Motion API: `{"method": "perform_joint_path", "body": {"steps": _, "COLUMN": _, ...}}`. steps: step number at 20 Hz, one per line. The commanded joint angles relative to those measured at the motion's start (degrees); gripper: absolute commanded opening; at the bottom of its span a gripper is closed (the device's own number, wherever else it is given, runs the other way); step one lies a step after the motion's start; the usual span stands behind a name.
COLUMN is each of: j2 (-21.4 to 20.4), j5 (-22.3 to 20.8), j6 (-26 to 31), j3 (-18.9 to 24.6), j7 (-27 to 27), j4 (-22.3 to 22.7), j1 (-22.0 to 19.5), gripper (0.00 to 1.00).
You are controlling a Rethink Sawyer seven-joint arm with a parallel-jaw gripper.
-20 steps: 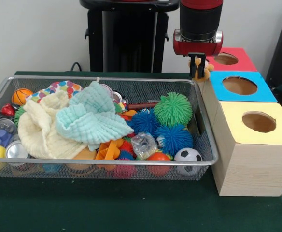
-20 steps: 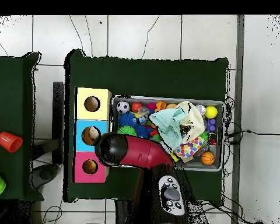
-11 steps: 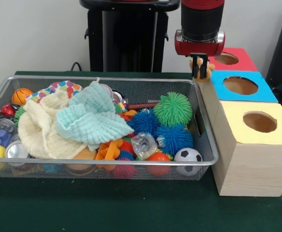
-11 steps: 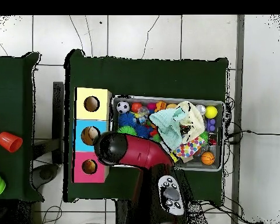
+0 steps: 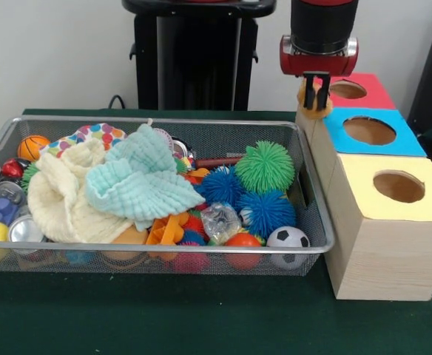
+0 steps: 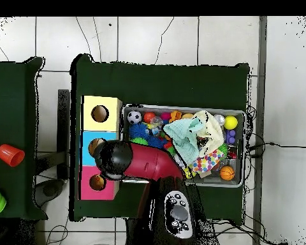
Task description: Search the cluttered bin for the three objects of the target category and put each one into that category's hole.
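Observation:
My gripper hangs just past the bin's far right corner, at the near left edge of the red box and above the back of the blue box. It is shut on a small tan toy that pokes out below and beside the fingers. The red box's hole lies just right of the gripper; the blue box's hole is nearer the camera. In the overhead view the arm's black end covers the gripper, over the border of the blue box and red box.
The wire bin holds spiky balls, cloths, a small soccer ball, a small basketball and other small toys. A yellow box with a hole stands nearest. An orange cup stands on a side table.
The gripper has moved right and slightly up with the tan toy, from over the bin's corner to the edge of the red and blue boxes.

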Motion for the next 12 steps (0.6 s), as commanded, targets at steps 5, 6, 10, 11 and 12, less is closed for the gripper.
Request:
{"method": "perform_joint_path", "body": {"steps": 5, "j2": -1.3, "j5": 1.6, "j6": 13.2, "j3": 1.7, "j7": 12.3, "j4": -2.5, "j1": 2.9, "gripper": 0.00}}
{"method": "perform_joint_path", "body": {"steps": 6, "j2": -1.4, "j5": 1.6, "j6": 13.5, "j3": 1.7, "j7": 11.9, "j4": -2.6, "j1": 2.6, "gripper": 0.00}}
{"method": "perform_joint_path", "body": {"steps": 10, "j2": -0.7, "j5": 1.9, "j6": 14.5, "j3": 1.9, "j7": 10.7, "j4": -3.8, "j1": 1.5, "gripper": 0.00}}
{"method": "perform_joint_path", "body": {"steps": 11, "j2": -0.7, "j5": 2.0, "j6": 14.7, "j3": 2.0, "j7": 10.6, "j4": -4.0, "j1": 1.4, "gripper": 0.00}}
{"method": "perform_joint_path", "body": {"steps": 12, "j2": -0.7, "j5": 2.0, "j6": 14.7, "j3": 2.0, "j7": 10.4, "j4": -4.0, "j1": 1.2, "gripper": 0.00}}
